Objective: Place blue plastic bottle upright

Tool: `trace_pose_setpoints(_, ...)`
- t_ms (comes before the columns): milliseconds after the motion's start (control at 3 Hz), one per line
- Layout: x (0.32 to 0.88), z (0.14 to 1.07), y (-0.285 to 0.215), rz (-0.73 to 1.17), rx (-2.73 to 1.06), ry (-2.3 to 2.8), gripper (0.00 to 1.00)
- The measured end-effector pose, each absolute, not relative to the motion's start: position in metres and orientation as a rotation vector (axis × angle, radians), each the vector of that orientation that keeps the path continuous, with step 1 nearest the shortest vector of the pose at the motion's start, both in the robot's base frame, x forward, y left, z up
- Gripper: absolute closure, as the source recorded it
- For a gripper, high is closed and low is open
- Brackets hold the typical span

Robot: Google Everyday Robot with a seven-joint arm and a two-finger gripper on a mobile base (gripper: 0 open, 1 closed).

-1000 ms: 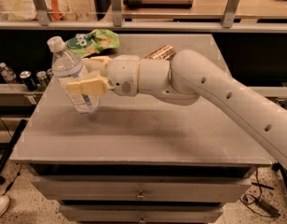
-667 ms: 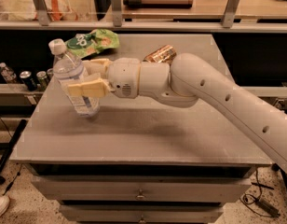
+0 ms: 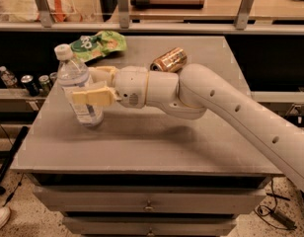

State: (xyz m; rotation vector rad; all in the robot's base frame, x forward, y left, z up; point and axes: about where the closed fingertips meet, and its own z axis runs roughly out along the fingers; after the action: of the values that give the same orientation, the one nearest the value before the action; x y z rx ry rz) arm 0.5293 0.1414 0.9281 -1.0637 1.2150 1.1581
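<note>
1. Clear plastic water bottle with white cap and pale blue label (image 3: 72, 74) near the left edge of the grey surface (image 3: 157, 142), nearly upright, cap tipped slightly left.
2. Cream two-finger claw (image 3: 83, 86) opening around its middle.
3. Behind the arm (image 3: 216, 102): gold-orange soda can (image 3: 168, 59) on its side, crumpled green bag (image 3: 98, 44).

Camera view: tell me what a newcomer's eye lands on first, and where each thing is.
A white robot arm reaches across the grey table from the right, its tool opening around a clear plastic water bottle with a white cap, nearly upright near the table's left edge. Behind the arm lie a gold-orange soda can on its side and a crumpled green snack bag.
</note>
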Motion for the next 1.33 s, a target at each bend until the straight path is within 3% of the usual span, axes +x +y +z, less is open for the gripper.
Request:
trace_pose_setpoints(667,0.5293,0.9223,0.1424,1.183,-1.05,1.211,0.13)
trace_pose_setpoints(1000,0.5294,0.9208,0.1426,1.188,-1.051,1.212,0.0)
trace_pose_setpoints(1333,0.5293,0.9208,0.1425,1.189,-1.052,1.212,0.0)
